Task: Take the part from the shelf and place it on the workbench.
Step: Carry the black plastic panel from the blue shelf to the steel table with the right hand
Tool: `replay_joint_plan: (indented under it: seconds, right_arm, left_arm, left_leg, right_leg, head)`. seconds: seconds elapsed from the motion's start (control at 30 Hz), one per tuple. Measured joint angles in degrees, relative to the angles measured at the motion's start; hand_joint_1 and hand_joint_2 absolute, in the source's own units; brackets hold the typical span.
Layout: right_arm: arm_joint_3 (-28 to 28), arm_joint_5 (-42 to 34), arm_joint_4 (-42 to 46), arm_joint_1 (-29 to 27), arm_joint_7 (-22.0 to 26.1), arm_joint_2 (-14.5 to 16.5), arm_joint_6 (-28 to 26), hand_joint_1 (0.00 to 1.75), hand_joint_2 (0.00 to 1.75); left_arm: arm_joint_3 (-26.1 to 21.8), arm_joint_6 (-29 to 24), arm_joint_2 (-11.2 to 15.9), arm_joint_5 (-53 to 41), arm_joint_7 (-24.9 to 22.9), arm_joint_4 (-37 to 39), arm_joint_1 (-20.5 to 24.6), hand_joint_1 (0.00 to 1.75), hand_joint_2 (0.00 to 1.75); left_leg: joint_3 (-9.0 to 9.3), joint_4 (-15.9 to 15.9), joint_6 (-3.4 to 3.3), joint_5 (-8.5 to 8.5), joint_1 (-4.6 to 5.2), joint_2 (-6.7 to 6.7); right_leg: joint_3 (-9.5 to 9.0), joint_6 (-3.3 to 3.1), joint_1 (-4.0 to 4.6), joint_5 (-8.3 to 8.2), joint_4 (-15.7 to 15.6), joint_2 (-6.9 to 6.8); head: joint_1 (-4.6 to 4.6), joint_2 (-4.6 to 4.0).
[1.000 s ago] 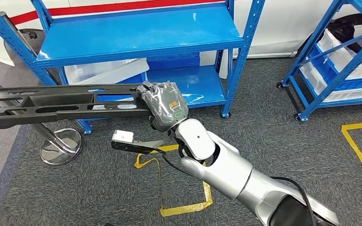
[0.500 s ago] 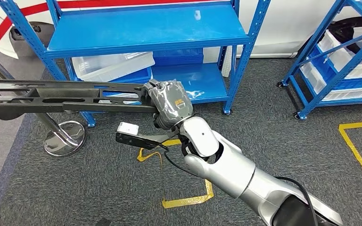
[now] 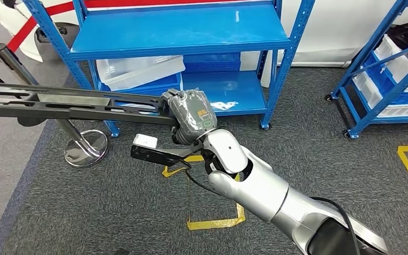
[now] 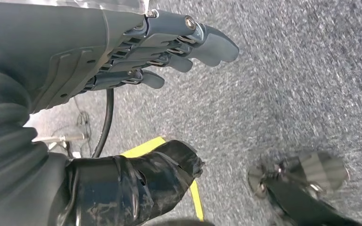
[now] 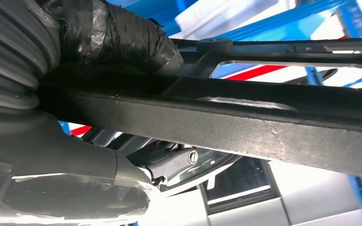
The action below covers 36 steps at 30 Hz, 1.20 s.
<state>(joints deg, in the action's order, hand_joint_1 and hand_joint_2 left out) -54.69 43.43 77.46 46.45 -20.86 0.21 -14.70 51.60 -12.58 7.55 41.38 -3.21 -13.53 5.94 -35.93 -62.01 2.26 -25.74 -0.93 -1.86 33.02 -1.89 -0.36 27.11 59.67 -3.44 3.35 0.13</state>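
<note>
A: Item one, the part [image 3: 69, 105]?
B: Long black frame with slotted openings, held level in the air in front of the blue shelf [image 3: 180, 37]. It runs from the right hand [image 3: 190, 112] out past the left edge of the head view. Not on any shelf board, not on any bench.

A: Grip on it?
B: Right hand grips the near end. In the right wrist view the part [image 5: 245, 117] crosses close to the camera, the taped thumb over one side and the fingers [image 5: 179, 162] curled round the other — closed on it.

A: Left hand?
B: Left hand [image 4: 136, 52] hangs over grey carpet [image 4: 283, 84]. Fingers nearly straight, side by side, apart from the taped thumb; holding nothing, touching nothing.

A: Containers?
B: One clear plastic bin [image 3: 141, 71] on the lower level of the blue shelf, tilted, resting on a blue bin [image 3: 159, 86]. Contents of either cannot be made out. Top board of that shelf is bare. A second blue rack [image 3: 388, 69] at the right carries white trays [image 3: 398, 64]; what is in them cannot be told.

A: Remainder?
B: Stanchion post on a round chrome base [image 3: 86, 149] — standing just left of the shelf, under the part. Yellow tape lines [image 3: 215, 223] on the carpet below the right arm.
</note>
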Motion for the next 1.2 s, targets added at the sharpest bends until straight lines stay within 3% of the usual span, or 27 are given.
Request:
replay_joint_plan:
  seconds: [0.07, 0.13, 0.2, 0.3, 0.33, 0.37, 0.4, 0.43, 0.5, 0.57, 0.6, 0.63, 0.7, 0.77, 0.83, 0.87, 0.9, 0.93, 1.03, 1.07, 1.13, 1.2]
  right_arm:
    - [0.0, -0.07, 0.02, 0.16, 0.1, -0.01, -0.16, 1.75, 1.75]
    - [0.0, -0.85, 0.09, 0.19, 0.39, -0.02, -0.21, 1.75, 1.75]
    - [0.0, -1.52, 0.32, 0.19, 0.71, -0.09, -0.21, 1.75, 1.75]
    - [0.0, -1.68, 0.65, -0.02, 0.9, -0.28, -0.25, 1.75, 1.75]
    - [0.0, -1.68, 0.66, -0.21, 0.87, -0.36, -0.27, 1.75, 1.75]
    - [0.0, -1.68, 0.66, -0.4, 0.85, -0.45, -0.28, 1.75, 1.75]
    - [0.0, -1.68, 0.66, -0.52, 0.83, -0.54, -0.28, 1.75, 1.75]
    - [0.0, -1.68, 0.69, -0.56, 0.81, -0.62, -0.29, 1.75, 1.75]
    - [0.0, -1.68, 0.87, -0.54, 0.83, -0.68, -0.32, 1.75, 1.75]
    - [0.0, -1.68, 1.14, -0.54, 0.86, -0.69, -0.45, 1.75, 1.75]
    - [0.0, -1.66, 1.22, -0.53, 0.85, -0.7, -0.54, 1.75, 1.75]
    - [0.0, -1.56, 1.31, -0.52, 0.8, -0.7, -0.62, 1.75, 1.75]
    - [0.0, -0.93, 1.47, -0.44, 0.63, -0.68, -0.96, 1.75, 1.75]
    - [0.0, -0.03, 1.74, -0.39, 0.51, -0.68, -1.74, 1.75, 1.75]
    - [0.0, 0.69, 1.98, -0.48, 0.48, -0.72, -2.47, 1.75, 1.75]
    - [0.0, 1.06, 2.08, -0.55, 0.46, -0.75, -2.68, 1.75, 1.75]
    - [0.0, 1.44, 2.22, -0.6, 0.42, -0.79, -2.8, 1.75, 1.75]
    - [0.0, 1.78, 2.42, -0.61, 0.36, -0.82, -2.89, 1.75, 1.75]
    - [0.0, 2.61, 3.23, -0.51, 0.21, -0.94, -3.04, 1.75, 1.75]
    - [0.0, 3.15, 3.44, -0.49, 0.09, -0.99, -3.11, 1.75, 1.75]
    - [0.0, 5.71, 3.8, -0.48, -0.45, -1.1, -3.14, 1.75, 1.75]
    - [0.0, 9.16, 4.22, -0.45, -1.13, -1.34, -3.04, 1.75, 1.75]
  left_arm:
    - [0.0, 0.06, 0.02, -0.02, -0.28, 0.0, 0.17, 0.0, 1.75]
    - [0.0, 0.1, 0.05, -0.02, -0.48, 0.0, 0.09, 0.0, 1.75]
    - [0.0, 0.16, 0.07, -0.03, -0.39, 0.0, -0.01, 0.0, 1.75]
    - [0.0, 0.21, 0.05, -0.04, -0.14, 0.0, 0.1, 0.0, 1.75]
    - [0.0, 0.21, 0.05, -0.04, -0.09, 0.0, 0.09, 0.0, 1.75]
    - [0.0, 0.21, 0.05, -0.04, -0.06, 0.0, 0.05, 0.0, 1.75]
    - [0.0, 0.21, 0.05, -0.04, -0.04, 0.0, 0.0, 0.0, 1.75]
    - [0.0, 0.21, 0.03, -0.04, -0.02, 0.0, -0.04, 0.0, 1.75]
    - [0.0, 0.25, -0.04, -0.04, 0.05, 0.0, 0.03, 0.0, 1.75]
    - [0.0, 0.3, -0.09, -0.04, 0.18, 0.0, 0.14, 0.0, 1.75]
    - [0.0, 0.31, -0.1, -0.04, 0.22, 0.0, 0.12, 0.0, 1.75]
    - [0.01, 0.32, -0.06, -0.03, 0.23, 0.02, 0.0, 0.0, 1.75]
    - [0.02, 0.38, -0.18, -0.01, 0.26, 0.05, -0.26, 0.0, 1.75]
    - [0.02, 0.45, -0.32, 0.0, 0.34, 0.07, -0.21, 0.0, 1.75]
    - [0.02, 0.54, -0.33, 0.0, 0.49, 0.07, -0.05, 0.0, 1.75]
    - [0.02, 0.61, -0.33, 0.01, 0.57, 0.07, -0.05, 0.0, 1.75]
    - [0.02, 0.71, -0.33, 0.01, 0.62, 0.07, -0.09, 0.0, 1.75]
    - [0.03, 0.79, -0.33, 0.02, 0.66, 0.07, -0.14, 0.0, 1.75]
    - [0.03, 0.86, -0.32, 0.02, 0.76, 0.07, 0.0, 0.0, 1.75]
    - [0.02, 0.87, -0.32, 0.02, 0.79, 0.07, 0.08, 0.0, 1.75]
    - [0.03, 0.92, -0.29, -0.01, 0.83, 0.07, 0.01, 0.0, 1.75]
    - [0.04, 0.99, -0.26, -0.05, 0.81, 0.07, -0.23, 0.0, 1.75]
  left_leg:
    - [1.42, 3.11, -0.81, 0.02, 0.61, -0.9]
    - [1.29, 3.73, -1.76, 0.29, 0.64, -0.17]
    - [1.24, 4.3, -2.67, 0.76, 0.38, 0.68]
    - [0.91, 4.55, -3.57, 1.27, 0.3, 2.08]
    - [0.8, 4.5, -3.65, 1.34, 0.31, 2.67]
    - [0.71, 4.41, -3.69, 1.39, 0.32, 3.33]
    - [0.63, 4.24, -3.68, 1.41, 0.31, 4.0]
    - [0.55, 3.97, -3.62, 1.39, 0.3, 4.7]
    - [-0.02, 3.14, -3.3, 1.32, 0.27, 5.99]
    - [-1.01, 2.66, -2.54, 1.58, 0.09, 7.18]
    - [-1.42, 2.65, -2.04, 1.87, -0.02, 7.79]
    - [-1.67, 2.85, -1.6, 2.13, -0.22, 8.27]
    - [-2.47, 1.8, -0.83, 1.42, -0.21, 6.68]
    - [-4.82, -3.4, -0.16, -1.61, -0.17, 3.58]
    - [-7.69, -10.36, 0.33, -4.67, -0.3, 2.44]
    - [-8.25, -12.09, 0.43, -5.07, -0.31, 2.31]
    - [-7.69, -11.55, 0.42, -4.4, -0.31, 2.21]
    - [-6.06, -8.92, 0.29, -2.94, -0.27, 1.91]
    - [0.05, 1.85, -0.88, 0.69, 0.52, -0.92]
    - [0.73, 3.34, -1.37, 0.9, 0.82, -1.43]
    - [0.53, 3.74, -2.18, 1.09, 1.07, -0.59]
    - [0.71, 4.43, -2.88, 1.6, 0.73, 0.39]
  right_leg:
    - [0.15, 0.45, 0.3, -0.08, 0.04, -0.75]
    - [0.22, 0.93, 0.38, -0.07, 0.03, -1.39]
    - [1.03, 1.41, 0.22, 1.46, 1.71, -0.03]
    - [5.43, 1.63, 0.05, 6.66, 11.73, 2.91]
    - [6.73, 1.65, 0.04, 7.5, 14.7, 3.13]
    - [7.24, 1.65, 0.0, 7.32, 15.92, 3.23]
    - [6.68, 1.61, -0.07, 6.07, 14.9, 3.34]
    - [5.18, 1.53, -0.18, 4.07, 11.9, 3.7]
    - [1.9, 1.38, -0.54, 1.11, 4.81, 6.29]
    - [0.73, 1.41, -0.69, 0.57, 1.74, 8.42]
    - [0.76, 1.39, -0.62, 0.49, 1.5, 8.41]
    - [0.84, 1.19, -0.62, 0.32, 1.44, 7.75]
    - [0.77, 0.57, -0.75, -0.18, 0.89, 6.33]
    - [0.75, 0.16, -0.74, -0.5, 0.56, 4.77]
    - [0.84, 0.07, -0.59, -0.53, 0.57, 3.16]
    - [0.85, 0.07, -0.56, -0.52, 0.58, 2.37]
    - [0.85, 0.08, -0.56, -0.51, 0.58, 1.62]
    - [0.83, 0.11, -0.54, -0.49, 0.58, 0.94]
    - [0.79, 0.43, -0.24, -0.4, 0.55, -0.74]
    - [0.8, 0.65, -0.12, -0.41, 0.51, -1.2]
    - [0.7, 1.23, -0.02, -0.49, 0.32, -2.08]
    - [0.94, 1.82, -0.13, 0.35, 1.09, -1.23]
  head:
    - [-0.02, 0.0]
    - [-0.05, 0.0]
    - [-0.11, 0.0]
    - [-0.23, 0.0]
    - [-0.26, 0.0]
    - [-0.25, 0.0]
    - [-0.26, 0.0]
    - [-0.27, 0.0]
    - [-0.23, 0.0]
    - [-0.21, 0.0]
    - [-0.18, 0.0]
    - [-0.21, 0.0]
    - [0.1, 0.0]
    - [0.53, 0.0]
    - [0.66, 0.0]
    - [0.68, 0.0]
    - [0.67, 0.0]
    - [0.67, 0.0]
    - [0.64, 0.0]
    - [0.65, 0.0]
    - [0.61, 0.0]
    - [0.54, 0.0]
